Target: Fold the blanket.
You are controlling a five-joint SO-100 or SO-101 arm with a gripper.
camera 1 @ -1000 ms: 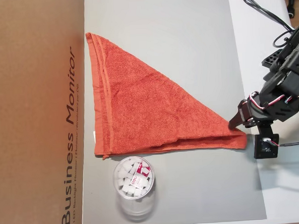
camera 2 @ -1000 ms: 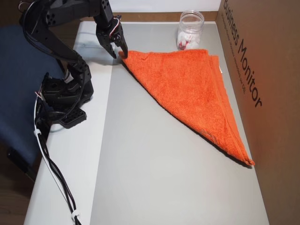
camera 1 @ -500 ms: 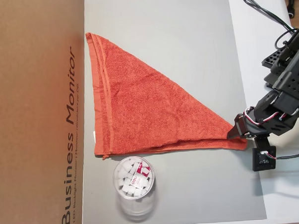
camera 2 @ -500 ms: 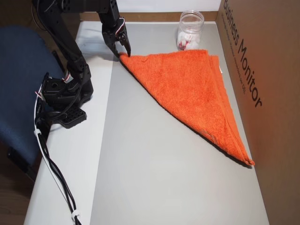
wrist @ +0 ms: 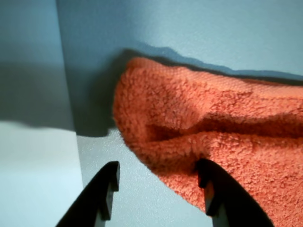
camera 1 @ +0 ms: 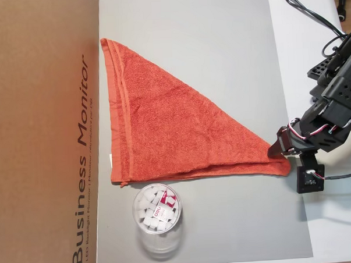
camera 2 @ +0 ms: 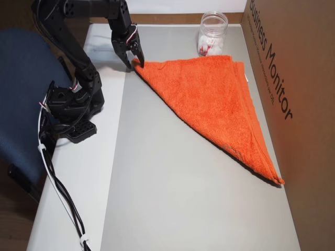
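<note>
The orange-red terry-cloth blanket (camera 1: 164, 132) lies flat on the grey mat (camera 1: 218, 48) of the worktop, already folded once into a triangle. In an overhead view its long hemmed edge runs along the brown cardboard box (camera 1: 42, 137) at 9 o'clock, and its sharp tip points to 3 o'clock, where the black two-finger hand (camera 1: 279, 152) waits.

The step in hand, as I judge it, is to take this tip for the next fold. In the wrist view the hand (wrist: 158, 177) is open, and the blanket's rounded corner (wrist: 142, 118) sits between and just beyond the two dark fingers (wrist: 106, 184). One finger is touching or nearly touching the cloth; the other is over bare mat. The corner shows two layers, so you should go low enough to catch both; otherwise the upper layer alone may lift and the fold may open. Push a little further in before you close, so that the grip is on cloth and not only on the loops of the edge.

The arm (camera 2: 73, 31) reaches up and over from its base (camera 2: 70, 107), with the wrist bent down so the fingers point at the mat. The clear plastic jar (camera 1: 157, 217) with white pieces stands just beside the blanket's lower edge, at 6 o'clock; keep the carried corner away from it.
</note>
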